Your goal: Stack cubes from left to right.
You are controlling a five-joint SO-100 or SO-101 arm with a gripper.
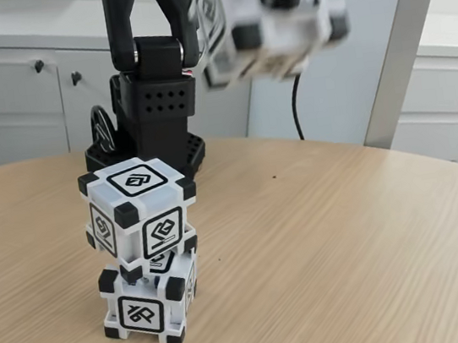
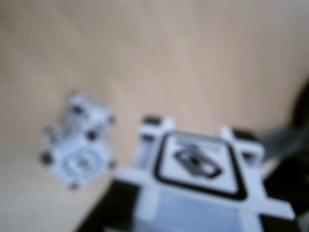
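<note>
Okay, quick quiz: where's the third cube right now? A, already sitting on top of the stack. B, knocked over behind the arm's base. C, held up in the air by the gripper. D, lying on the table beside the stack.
C: in the fixed view the third cube hangs blurred in the gripper high above the table, up and to the right of the two-cube stack.

Fixed view: low, near table [image 1: 351, 248], facing arm base; wrist view: looking down; both share stack [image 1: 144, 252]
</note>
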